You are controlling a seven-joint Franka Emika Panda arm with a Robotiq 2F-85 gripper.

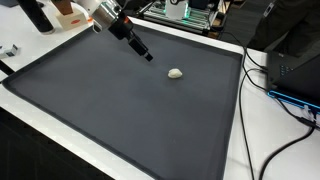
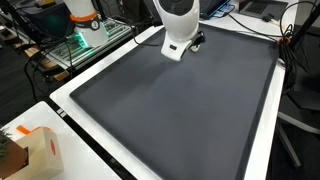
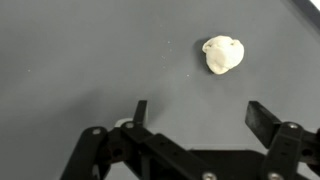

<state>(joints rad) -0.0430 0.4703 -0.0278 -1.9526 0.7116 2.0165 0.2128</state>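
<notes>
Hovering over the dark mat [image 1: 100,115] with the gripper [image 1: 147,55] angled down toward it in an exterior view. Holding the fingers [image 3: 262,115] spread wide in the wrist view, pinching nothing, touching nothing. Noting a small white lump [image 3: 222,54] lying on the mat just ahead of the spread claw, off toward one finger, apart from both. Seeing the same lump [image 1: 176,73] in an exterior view, resting near the gripper tip, toward the mat's far edge. Looking past the white arm [image 2: 177,25] in an exterior view, partly hiding the lump from sight there. Spotting a white table border [image 2: 60,100] framing the mat, with a tan box [image 2: 40,150] sitting beyond one corner.
</notes>
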